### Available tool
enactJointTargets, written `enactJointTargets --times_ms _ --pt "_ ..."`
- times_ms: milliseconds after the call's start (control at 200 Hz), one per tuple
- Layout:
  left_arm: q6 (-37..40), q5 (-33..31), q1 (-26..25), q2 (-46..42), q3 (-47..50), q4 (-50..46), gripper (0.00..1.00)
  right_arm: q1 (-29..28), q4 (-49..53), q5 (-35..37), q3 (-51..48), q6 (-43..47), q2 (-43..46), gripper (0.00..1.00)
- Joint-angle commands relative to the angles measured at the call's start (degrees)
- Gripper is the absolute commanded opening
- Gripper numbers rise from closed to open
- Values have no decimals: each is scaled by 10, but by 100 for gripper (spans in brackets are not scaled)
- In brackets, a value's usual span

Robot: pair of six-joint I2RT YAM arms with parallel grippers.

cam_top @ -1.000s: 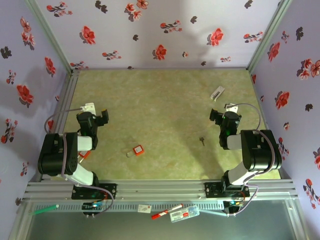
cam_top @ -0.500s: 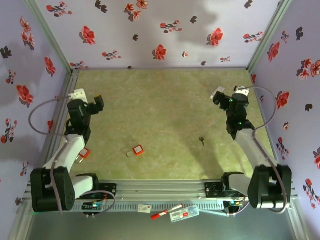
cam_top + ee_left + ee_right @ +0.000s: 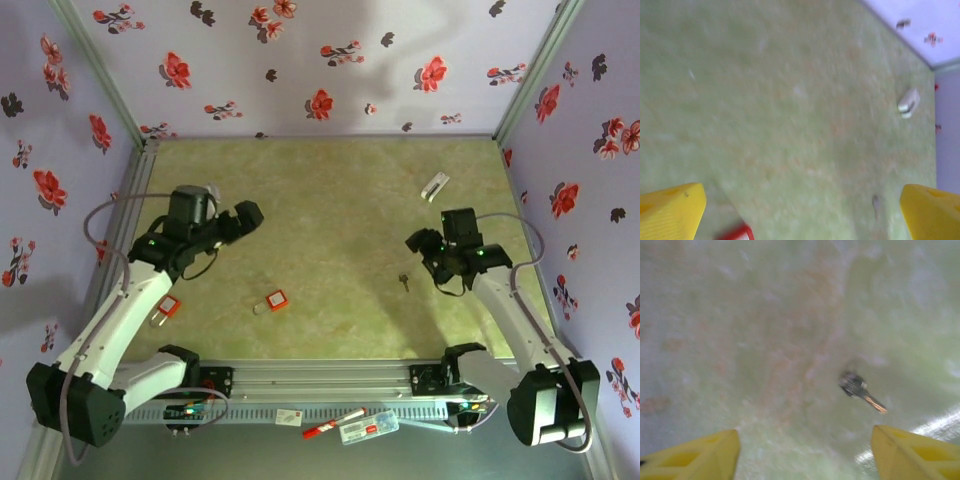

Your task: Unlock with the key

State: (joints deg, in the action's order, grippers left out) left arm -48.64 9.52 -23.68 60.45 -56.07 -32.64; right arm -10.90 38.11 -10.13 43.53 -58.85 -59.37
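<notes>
Key [image 3: 860,388]: lying flat, untouched. Right gripper [image 3: 802,455]: parted, just beside; centre over head, lower straight, then close. Left gripper [image 3: 245,215]: parted, well apart.

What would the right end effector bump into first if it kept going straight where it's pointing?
Most likely the green table mat, very close to the key lying ahead of the right end effector, between its yellow fingers. Depth is hard to judge.
</notes>
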Motion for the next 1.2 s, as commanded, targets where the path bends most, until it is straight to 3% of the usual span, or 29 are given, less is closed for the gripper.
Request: enactJointTargets --times_ms 0,285,930,1195 --pt "-77 8 -41 -12 7 -44 100 -5 9 -13 -11 -72 -18 65" --pt "-104 -11 -80 -26 20 -53 100 -18 -28 -23 -8 -95 -108 48" --pt "-109 -13 -81 -47 50 -89 100 -31 -84 0 -16 -132 -215 40" --pt "-102 -13 -80 -47 51 -95 100 -33 -94 6 -16 -135 -252 31"
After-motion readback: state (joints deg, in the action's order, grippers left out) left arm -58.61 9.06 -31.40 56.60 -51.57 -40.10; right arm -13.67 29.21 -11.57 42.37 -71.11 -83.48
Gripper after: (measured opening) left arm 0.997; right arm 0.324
